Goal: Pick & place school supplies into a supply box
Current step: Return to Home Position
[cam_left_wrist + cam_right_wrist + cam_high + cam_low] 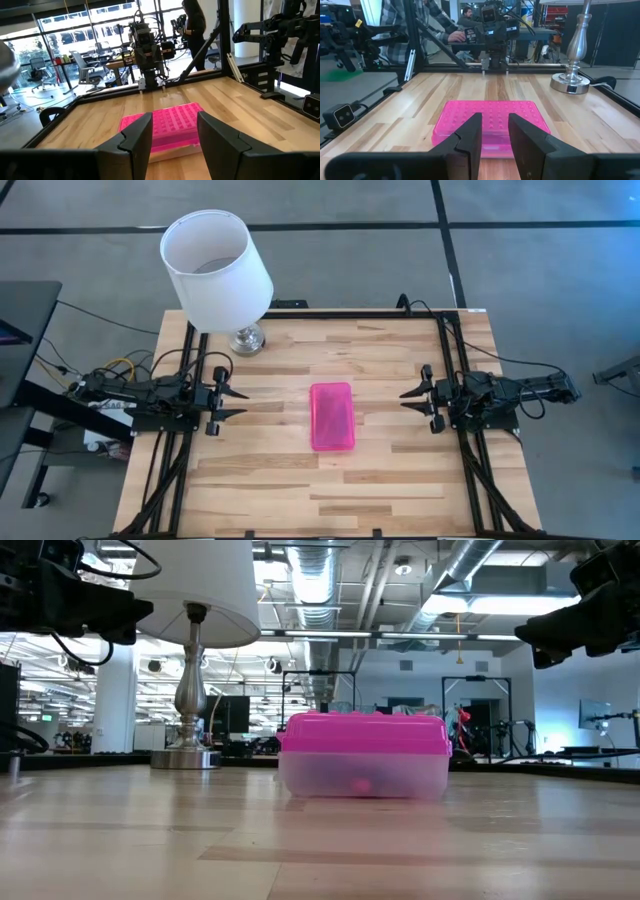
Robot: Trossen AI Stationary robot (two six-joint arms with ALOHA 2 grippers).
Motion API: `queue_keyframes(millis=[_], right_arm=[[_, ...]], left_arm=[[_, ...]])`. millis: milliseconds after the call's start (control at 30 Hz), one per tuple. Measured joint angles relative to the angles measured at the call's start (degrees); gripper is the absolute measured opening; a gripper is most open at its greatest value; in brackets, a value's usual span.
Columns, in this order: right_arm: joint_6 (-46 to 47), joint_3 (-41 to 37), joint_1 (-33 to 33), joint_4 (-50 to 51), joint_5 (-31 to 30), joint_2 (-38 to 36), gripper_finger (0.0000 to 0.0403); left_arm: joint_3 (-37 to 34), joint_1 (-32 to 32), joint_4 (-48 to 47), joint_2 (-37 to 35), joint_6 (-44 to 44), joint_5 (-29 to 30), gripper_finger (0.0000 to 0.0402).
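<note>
Closed pink supply box [332,416] lies mid-frame; left gripper [242,403], fingers parted, sits at frame left, right gripper [407,397], narrowly parted, at frame right.

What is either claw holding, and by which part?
Nothing. Left claw and right claw are open and empty, clear of the closed supply box between them.
</note>
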State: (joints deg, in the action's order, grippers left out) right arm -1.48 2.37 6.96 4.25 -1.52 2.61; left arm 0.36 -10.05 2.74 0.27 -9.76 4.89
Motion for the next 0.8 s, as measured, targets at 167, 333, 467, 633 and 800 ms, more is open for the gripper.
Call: queue_keyframes(millis=[167, 333, 467, 633, 800], right_arm=[[0.0, 0.0, 0.0, 0.02, 0.0, 0.02, 0.0091], [0.0, 0.0, 0.01, 0.02, 0.0, 0.01, 0.0091], [-0.02, 0.0, 0.02, 0.02, 0.0, 0.0, 0.0091], [0.0, 0.0, 0.02, 0.02, 0.0, 0.02, 0.0091], [0.0, 0.0, 0.0, 0.02, 0.0, 0.0, 0.0091]], left_arm=[[0.0, 0.0, 0.01, 0.0, -0.11, 0.0, 0.0151], [0.0, -0.01, 0.0, 0.0, -0.16, 0.0, 0.0151], [0.0, 0.0, 0.0, 0.0, -0.61, 0.0, 0.0151], [0.0, 0.0, 0.0, 0.0, 0.24, 0.0, 0.0151], [0.01, 0.0, 0.0, 0.0, -0.17, 0.0, 0.0151]])
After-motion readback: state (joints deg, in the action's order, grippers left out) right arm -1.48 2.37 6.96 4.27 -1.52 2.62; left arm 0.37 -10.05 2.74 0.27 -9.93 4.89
